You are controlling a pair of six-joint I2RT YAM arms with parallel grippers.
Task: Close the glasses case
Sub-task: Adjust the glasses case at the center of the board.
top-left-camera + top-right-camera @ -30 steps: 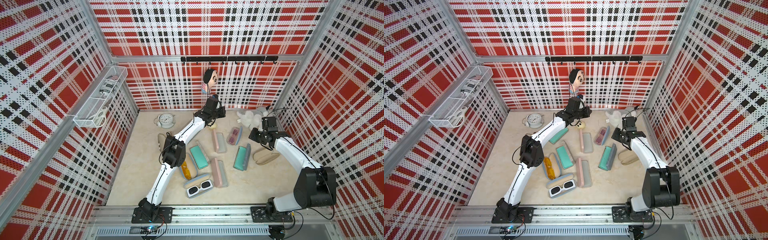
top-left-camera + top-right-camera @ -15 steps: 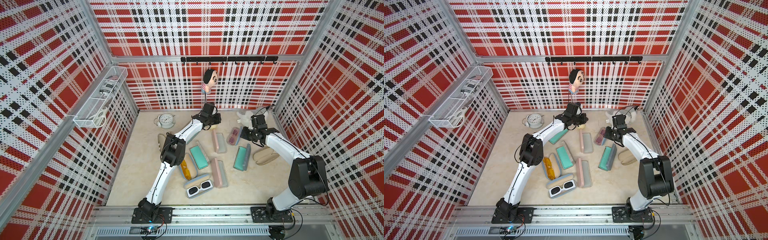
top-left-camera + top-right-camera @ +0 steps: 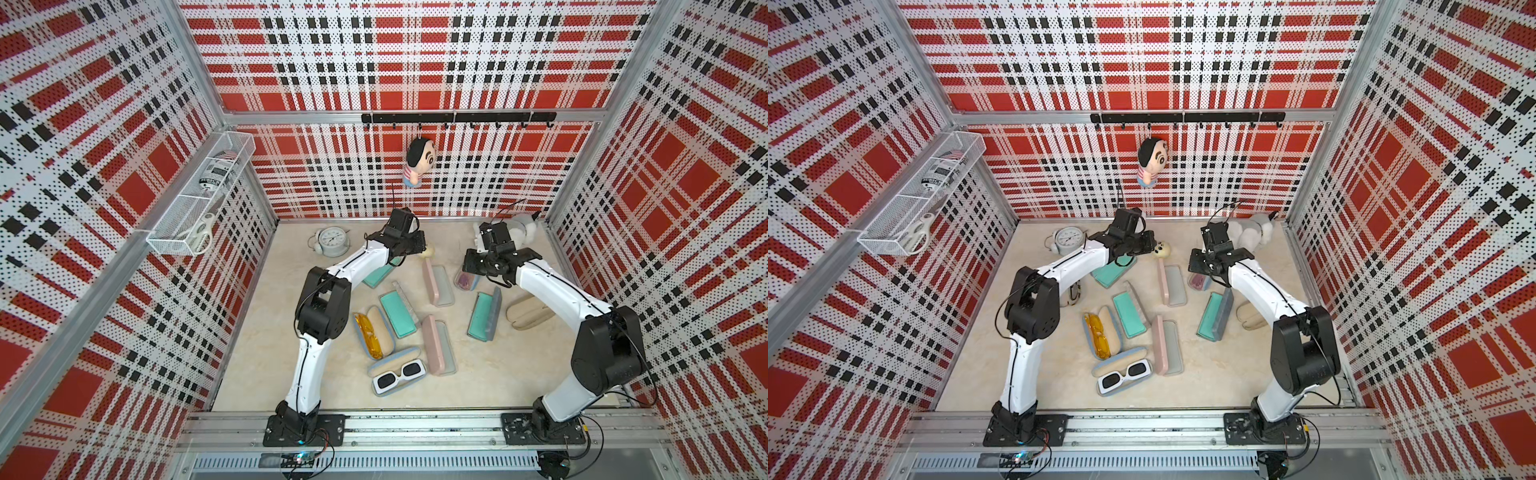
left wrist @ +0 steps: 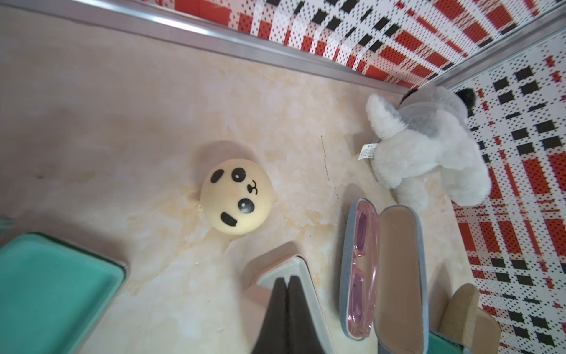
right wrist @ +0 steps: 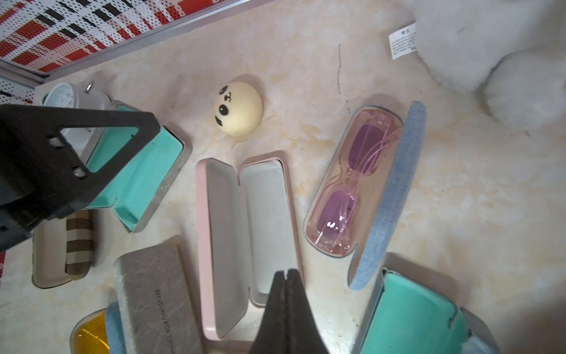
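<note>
In both top views: left gripper (image 3: 419,248) far out near the back wall, just beside a panda bun (image 3: 1161,249), above the far end of a teal case (image 3: 376,277). Right gripper (image 3: 470,266) across from it, over the far end of the denim case (image 3: 465,281). Between the two, the pink case (image 3: 438,284), lying open and flat on the table (image 3: 266,332), well toward the back. Closer to the arm bases, more open cases, among them one with white sunglasses (image 3: 398,377) and one with yellow glasses (image 3: 365,338). Jaw state not readable at this size.

In the left wrist view: left gripper (image 4: 286,280) clenched, fingers pressed flat together with nothing between, tips over one corner of the pink case (image 4: 275,269); contact with it not clear. Beside that, the denim case (image 4: 395,260) open, pink glasses (image 4: 361,260) in its tray. Also in view, the panda bun (image 4: 237,199) and a plush dog (image 4: 428,147) by the wall corner.

In the right wrist view: right gripper (image 5: 286,274) likewise clamped on nothing, tips over one end of the pink case (image 5: 245,220), both halves empty, grey lining up. Next to it, the denim case (image 5: 395,190), lid raised, pink glasses (image 5: 352,184) inside. Off to one side, a finger of the left gripper over the open teal case (image 5: 144,184).
</note>
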